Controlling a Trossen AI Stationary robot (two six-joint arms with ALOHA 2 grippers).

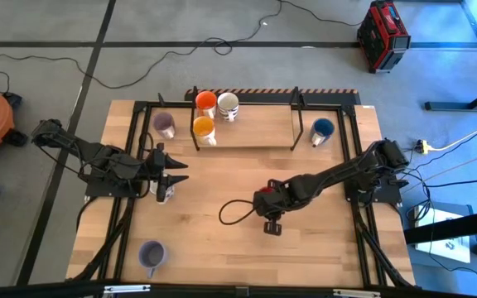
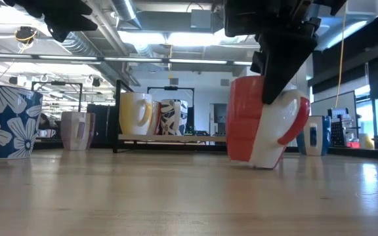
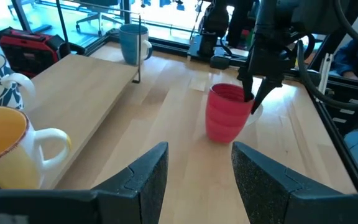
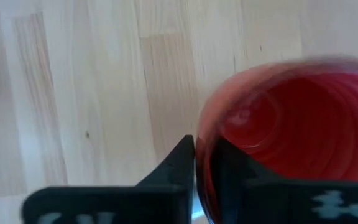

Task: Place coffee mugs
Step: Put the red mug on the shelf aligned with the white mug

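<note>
Red mug [image 2: 258,121] sat tilted on the counter [image 1: 247,178], the right end effector [image 3: 252,98] pinching its rim wall (one finger inside, one outside), probably to steady it while setting it down. Left end effector [image 1: 171,170] waited open near the rack [image 1: 247,132] holding an orange mug [image 1: 204,128].

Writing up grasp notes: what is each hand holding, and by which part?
Right hand pinches the red mug by its rim, one finger inside, one outside. Left hand holds nothing.
</note>
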